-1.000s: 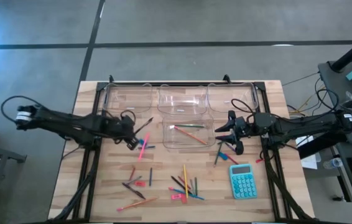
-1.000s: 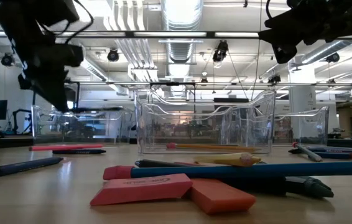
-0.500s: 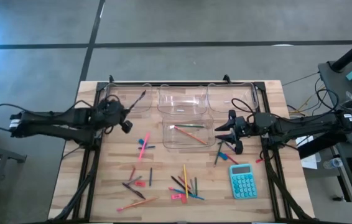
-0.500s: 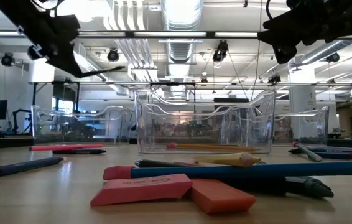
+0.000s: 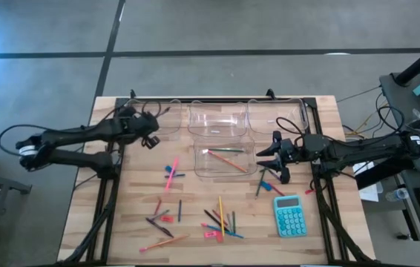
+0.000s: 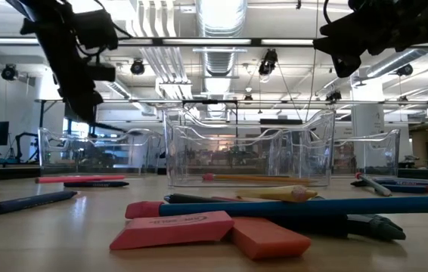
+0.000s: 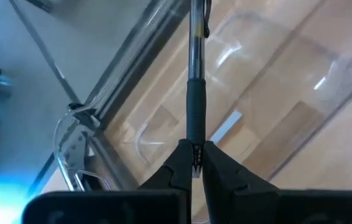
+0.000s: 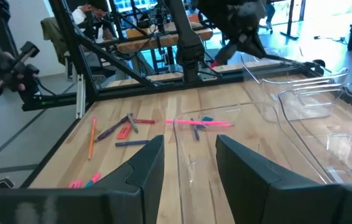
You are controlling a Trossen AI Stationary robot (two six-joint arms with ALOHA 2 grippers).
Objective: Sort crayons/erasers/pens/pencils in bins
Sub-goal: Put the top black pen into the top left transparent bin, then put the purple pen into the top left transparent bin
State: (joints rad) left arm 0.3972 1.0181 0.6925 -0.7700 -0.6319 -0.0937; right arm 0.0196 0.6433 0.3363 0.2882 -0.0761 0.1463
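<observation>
Pens come first at this moment: the left claw (image 7: 192, 163) is pinched fully shut on one dark pen (image 7: 194, 99), gripping it by one end so the rest sticks out ahead over the far-left bin (image 5: 153, 117). In the left wrist view the pen points across that bin's clear rim and bare floor, which suggests it is being lined up to drop there, starting a bin for pens. In the high view the left claw (image 5: 145, 126) sits at the near-left corner of that bin, raised off the counter (image 5: 195, 230).

Next along the back edge stand two more clear bins, both apparently bare. Just in front of them is the fourth bin (image 5: 225, 159), already holding a few pencils (image 5: 225, 157), so each bin seems meant for one kind of thing.

Loose sticks lie scattered on the near half of the counter: a pink one (image 5: 170, 175) near the left, a mixed cluster (image 5: 221, 220) in the middle, and a teal calculator (image 5: 288, 216) to the right.

Furthest right, the right claw (image 5: 277, 157) waits beside the pencil bin, its fingers (image 8: 145, 168) partly apart and holding nothing, likely keeping clear until the pen is released.
</observation>
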